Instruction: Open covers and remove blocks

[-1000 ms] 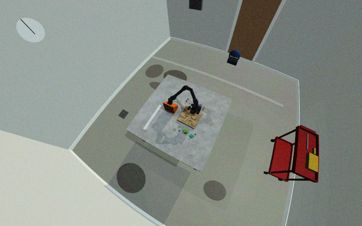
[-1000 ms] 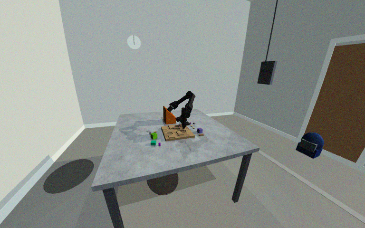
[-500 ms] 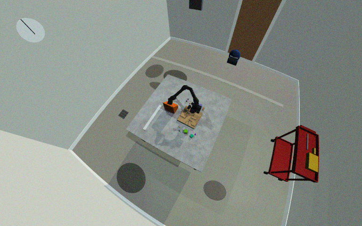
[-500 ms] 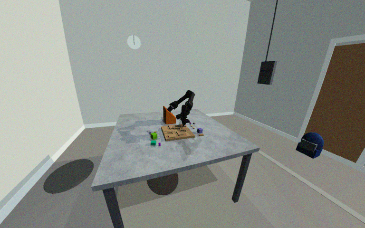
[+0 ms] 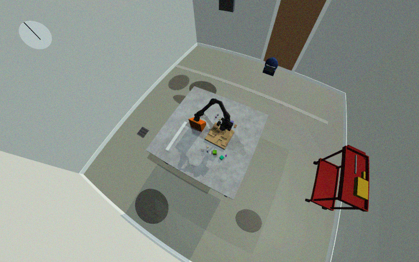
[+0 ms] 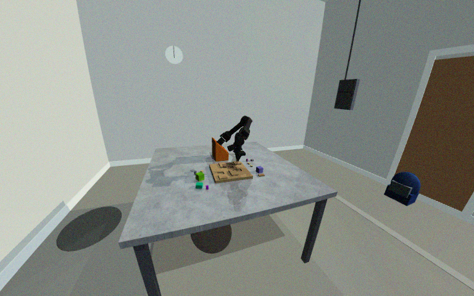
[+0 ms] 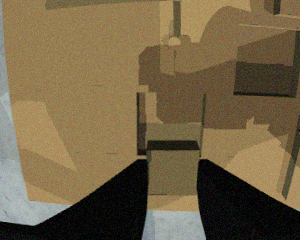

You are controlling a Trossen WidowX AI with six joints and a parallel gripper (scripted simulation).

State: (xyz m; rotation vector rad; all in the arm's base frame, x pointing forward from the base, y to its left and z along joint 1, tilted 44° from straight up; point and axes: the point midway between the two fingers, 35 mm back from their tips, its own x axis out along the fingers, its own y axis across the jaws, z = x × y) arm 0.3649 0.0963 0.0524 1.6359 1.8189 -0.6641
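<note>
The wooden puzzle board lies on the grey table. My gripper is shut on a tan block and holds it above the board's edge. Two parallel dark grooves run just beyond the block in the wrist view. A pale knob stands beyond them, and a dark square recess is at the right. A green block, a teal block and a blue-violet block rest on the table, clear of the board. Cover states are too small to tell.
A flat brown piece lies beside the board near the blue-violet block. A small purple piece lies by the teal block. More tiny pieces lie on both sides of the board. An orange wedge stands by the arm's base.
</note>
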